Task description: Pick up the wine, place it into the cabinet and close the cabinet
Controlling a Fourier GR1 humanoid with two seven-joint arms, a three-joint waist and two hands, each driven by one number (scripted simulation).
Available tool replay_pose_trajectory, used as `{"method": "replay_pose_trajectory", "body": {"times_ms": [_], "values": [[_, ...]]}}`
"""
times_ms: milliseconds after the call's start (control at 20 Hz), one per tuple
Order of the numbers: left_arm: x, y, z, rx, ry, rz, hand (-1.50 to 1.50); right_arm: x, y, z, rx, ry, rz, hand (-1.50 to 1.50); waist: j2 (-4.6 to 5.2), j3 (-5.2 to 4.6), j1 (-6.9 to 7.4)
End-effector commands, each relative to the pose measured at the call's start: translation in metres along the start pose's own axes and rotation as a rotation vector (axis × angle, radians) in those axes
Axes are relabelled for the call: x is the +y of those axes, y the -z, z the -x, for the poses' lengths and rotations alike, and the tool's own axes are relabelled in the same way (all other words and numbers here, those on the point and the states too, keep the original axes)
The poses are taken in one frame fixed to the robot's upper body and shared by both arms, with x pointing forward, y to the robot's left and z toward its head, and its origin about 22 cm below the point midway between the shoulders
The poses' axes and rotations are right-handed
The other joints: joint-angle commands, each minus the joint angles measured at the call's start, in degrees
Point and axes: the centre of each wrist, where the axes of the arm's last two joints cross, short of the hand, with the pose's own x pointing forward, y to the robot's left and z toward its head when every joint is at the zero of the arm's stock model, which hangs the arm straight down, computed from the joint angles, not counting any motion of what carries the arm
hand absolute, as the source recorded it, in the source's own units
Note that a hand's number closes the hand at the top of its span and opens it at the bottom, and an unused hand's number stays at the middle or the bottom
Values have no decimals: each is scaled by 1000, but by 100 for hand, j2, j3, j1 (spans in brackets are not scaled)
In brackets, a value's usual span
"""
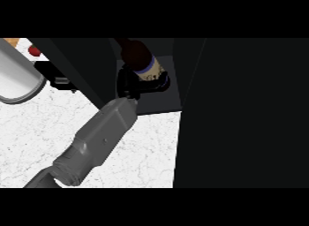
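The black left hand is curled round the dark brown wine bottle with its cream label. The bottle stands tilted inside the dark open cabinet, above the white marbled table.

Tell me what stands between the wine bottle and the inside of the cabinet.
Nothing visible does. The wine bottle is already inside the cabinet, between its dark walls, with the hand curled round its lower part. The door that has to close cannot be told apart from the dark panels.

One wine bottle, one cabinet
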Motion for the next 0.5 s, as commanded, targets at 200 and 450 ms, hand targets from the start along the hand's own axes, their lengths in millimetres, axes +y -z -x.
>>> {"method": "replay_pose_trajectory", "body": {"times_ms": [200, 450], "values": [[3, -12, 12, 14, 6, 2, 150, 1, 4, 2, -5, 12, -7, -150, 37, -5, -116], [-9, -11, 5, -13, -79, -48, 150, 7, -1, 1, -1, 23, -27, -150, 35, -8, -171]]}}
